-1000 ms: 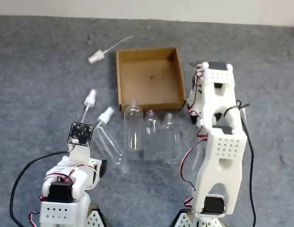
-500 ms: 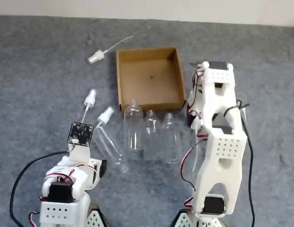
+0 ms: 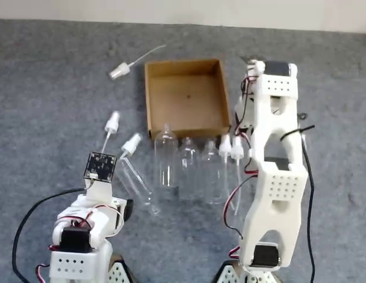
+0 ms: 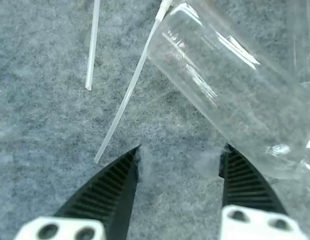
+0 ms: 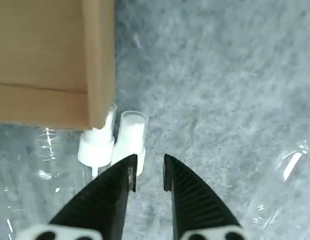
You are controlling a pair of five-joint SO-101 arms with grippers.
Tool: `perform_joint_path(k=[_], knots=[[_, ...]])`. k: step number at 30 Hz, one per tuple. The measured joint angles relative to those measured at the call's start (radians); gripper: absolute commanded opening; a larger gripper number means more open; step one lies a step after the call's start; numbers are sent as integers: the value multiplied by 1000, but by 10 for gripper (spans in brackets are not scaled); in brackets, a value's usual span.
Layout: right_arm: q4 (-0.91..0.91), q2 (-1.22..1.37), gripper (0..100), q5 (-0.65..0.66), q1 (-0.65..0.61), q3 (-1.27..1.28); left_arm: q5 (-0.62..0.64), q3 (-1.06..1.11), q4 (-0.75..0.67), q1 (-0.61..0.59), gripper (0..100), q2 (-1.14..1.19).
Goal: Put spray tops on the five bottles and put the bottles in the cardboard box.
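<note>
Around cardboard box (image 3: 183, 100), grey felt tabletop (image 3: 53, 88)

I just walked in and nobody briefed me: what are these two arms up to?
The cardboard box is empty, with clear bottles lined up beside it. The right gripper hovers at the box corner over two spray tops, jaws slightly apart, holding nothing. The left gripper sits open next to another bottle.

I see my left arm (image 3: 88, 230) folded back near its base, the left gripper (image 4: 180, 150) spread wide and empty. My right arm (image 3: 277, 177) stretches far forward, the right gripper (image 5: 149, 162) pointing down, jaws a narrow gap apart, holding nothing.
</note>
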Motion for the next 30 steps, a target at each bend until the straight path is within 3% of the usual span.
perform_joint_path(k=[5,21,28,30], knots=[[0,2,166,-21,-31,69,0,0,0,0,228,0],[-129,68,169,-58,-77,167,0,0,0,0,228,0],[-150,100,2,-58,-44,163,0,0,0,0,228,0],[-157,100,5,-60,-32,163,0,0,0,0,228,0]])
